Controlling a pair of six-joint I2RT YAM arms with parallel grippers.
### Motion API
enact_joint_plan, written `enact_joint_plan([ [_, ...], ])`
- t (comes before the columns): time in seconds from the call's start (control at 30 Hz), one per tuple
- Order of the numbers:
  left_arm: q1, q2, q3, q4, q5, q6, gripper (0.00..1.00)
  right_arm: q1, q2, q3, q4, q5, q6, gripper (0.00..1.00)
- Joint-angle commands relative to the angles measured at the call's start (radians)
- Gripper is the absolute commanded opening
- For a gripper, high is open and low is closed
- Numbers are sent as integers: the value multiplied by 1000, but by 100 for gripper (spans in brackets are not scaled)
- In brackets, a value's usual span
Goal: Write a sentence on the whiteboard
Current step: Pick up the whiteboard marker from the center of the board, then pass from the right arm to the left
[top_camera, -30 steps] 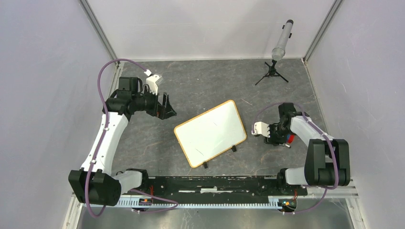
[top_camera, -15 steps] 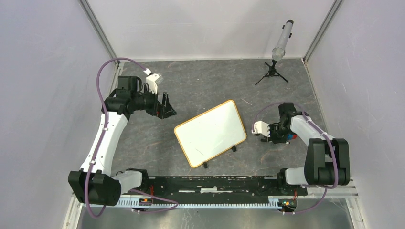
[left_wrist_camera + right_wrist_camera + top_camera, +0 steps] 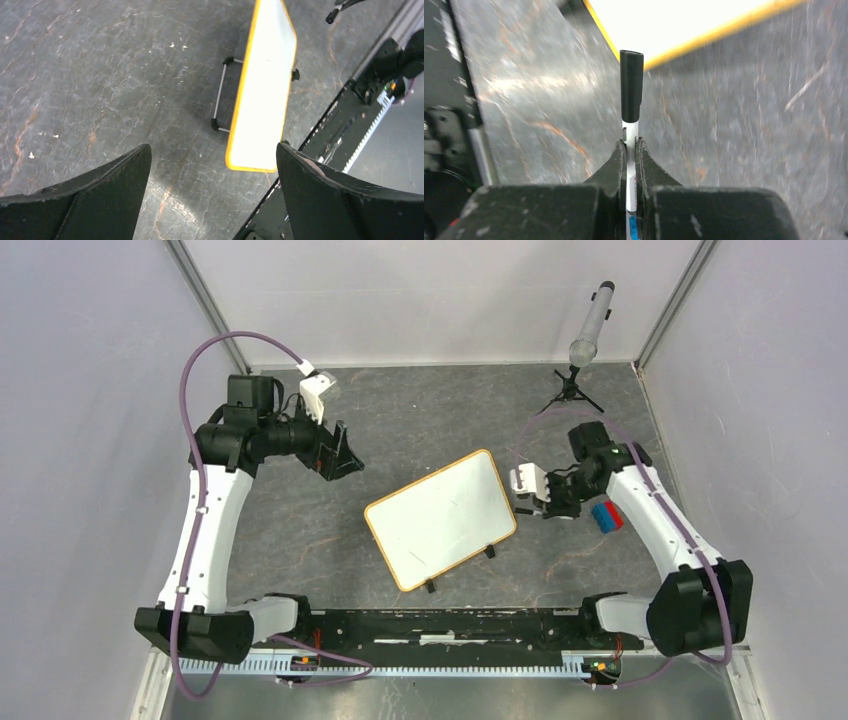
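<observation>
Whiteboard place: the whiteboard (image 3: 441, 518) sits mid-tabletop (image 3: 420, 420), between the two arms.
Whiteboard axis: in the top view its long axis runs from 8 o'clock to 2 o'clock. The long edge with the two black feet (image 3: 489, 553) faces 5 o'clock, toward the arm bases.
Whiteboard tilt: the left wrist view shows a wire stand (image 3: 220, 95) behind it, so it is probably propped. How steeply, I cannot tell.
Whiteboard handling: likely light, stiff and slick-faced, so pen pressure could slide or tip it. The frame edge looks the best place to steady it.
Right tool: the right tool (image 3: 548, 504) is pressed together on a marker (image 3: 631, 90), just off the board's 3 o'clock corner.
Marker axis: it runs straight out of the jaws, black cap leading, toward the board's orange frame.
Marker handling: thin, smooth and rigid, held low on the barrel. The cap appears to be on, so it probably has to come off before writing.
Left tool: the left tool (image 3: 340, 455) is spread wide and empty, at the board's 10 o'clock, well apart.
Other: a blue and red block (image 3: 606, 516) lies at the right tool's 4 o'clock.
</observation>
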Motion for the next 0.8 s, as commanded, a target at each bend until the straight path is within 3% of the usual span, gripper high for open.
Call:
enact_joint_plan([
  [0.0,-47,-11,73,-120,62,116,100,153,-20,121,-86,-154,187,0],
  [0.17,-130,45,341,-425,21,328,100,267,-2,241,-15,-279,426,0],
  [0.3,-235,36,453,-514,-78,471,100,330,-4,283,102,-356,618,0],
  [0.47,-426,-61,390,-394,-224,644,95,394,37,316,160,-490,775,0],
  [0.6,-691,-135,254,-270,-469,840,90,415,39,254,276,-603,917,0],
  [0.77,-1020,-64,236,-211,-813,890,83,441,39,169,373,-660,1030,0],
])
